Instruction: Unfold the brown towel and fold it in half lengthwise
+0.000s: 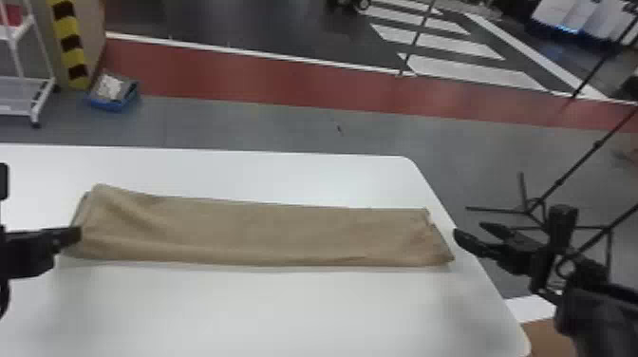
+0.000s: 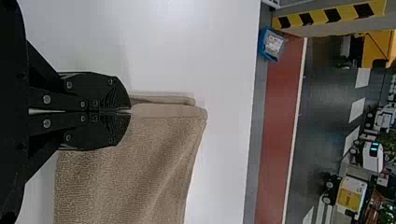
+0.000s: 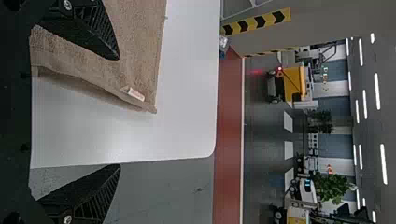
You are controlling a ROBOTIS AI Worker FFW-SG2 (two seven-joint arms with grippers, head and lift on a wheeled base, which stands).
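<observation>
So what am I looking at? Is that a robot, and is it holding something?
Yes, a robot with two black arms. One picture comes from its head, looking down; the others come from its wrists, so they look sideways. On the white table lies a brown towel, folded into a long strip. The left gripper is closed at one end, maybe pinching it; I can't be sure. The right gripper is open beyond the other end, holding nothing.

Left end effector (image 1: 76, 234) closed, right end effector (image 1: 470, 230) spread
</observation>
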